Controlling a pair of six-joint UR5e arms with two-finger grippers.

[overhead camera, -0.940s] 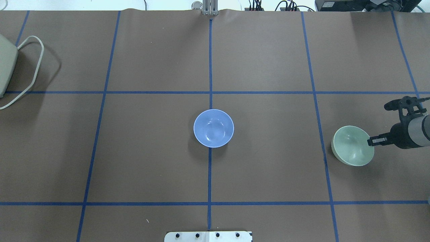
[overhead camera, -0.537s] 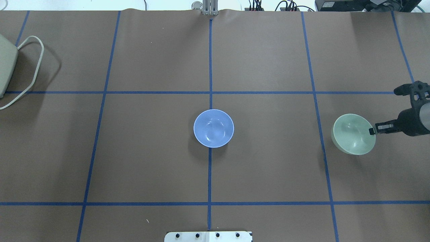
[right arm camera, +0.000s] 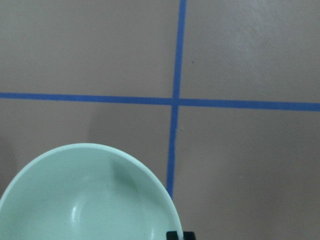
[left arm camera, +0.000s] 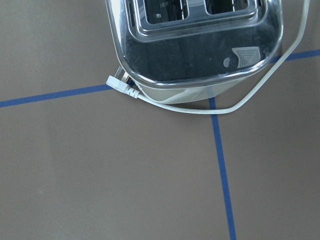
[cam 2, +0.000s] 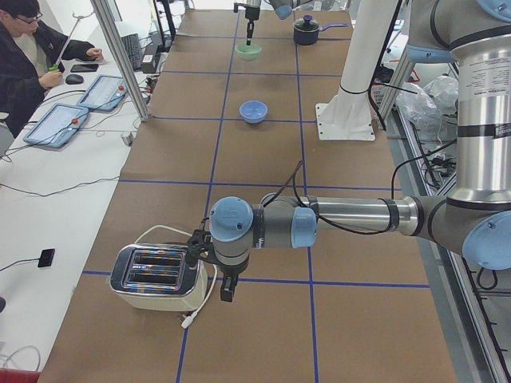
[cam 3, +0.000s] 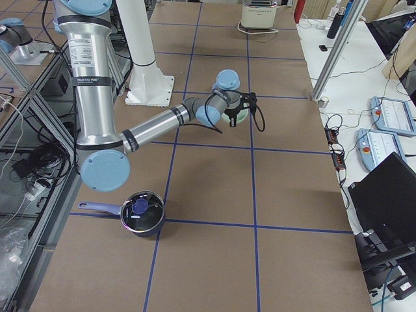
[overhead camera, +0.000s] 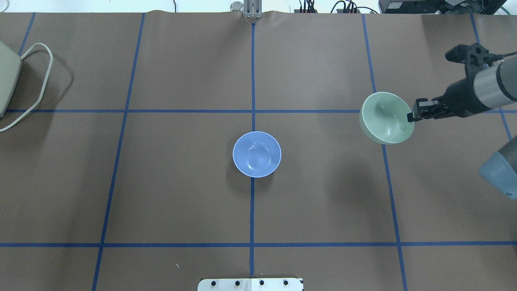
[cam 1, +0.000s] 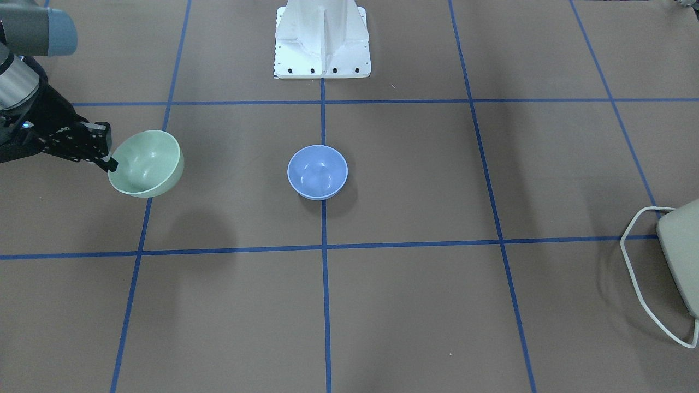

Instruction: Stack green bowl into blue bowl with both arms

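Observation:
The pale green bowl (overhead camera: 387, 118) hangs tilted above the table at the right. My right gripper (overhead camera: 410, 117) is shut on its rim. The bowl also shows in the front view (cam 1: 146, 164), held by the right gripper (cam 1: 112, 164), and at the bottom of the right wrist view (right arm camera: 90, 200). The blue bowl (overhead camera: 257, 154) stands upright and empty at the table's centre, well to the left of the green one (cam 1: 317, 172). My left gripper (cam 2: 227, 291) shows only in the left side view, next to the toaster. I cannot tell if it is open or shut.
A white toaster (overhead camera: 6, 81) with a looping cord sits at the far left (left arm camera: 195, 45). A dark pot (cam 3: 142, 213) with a lid stands at the right end of the table. The white pedestal (cam 1: 322, 38) is at the near edge. Blue tape lines grid the brown table.
My right gripper has carried the green bowl away from the robot and leftward toward the centre, and raised it. The blue bowl has not moved.

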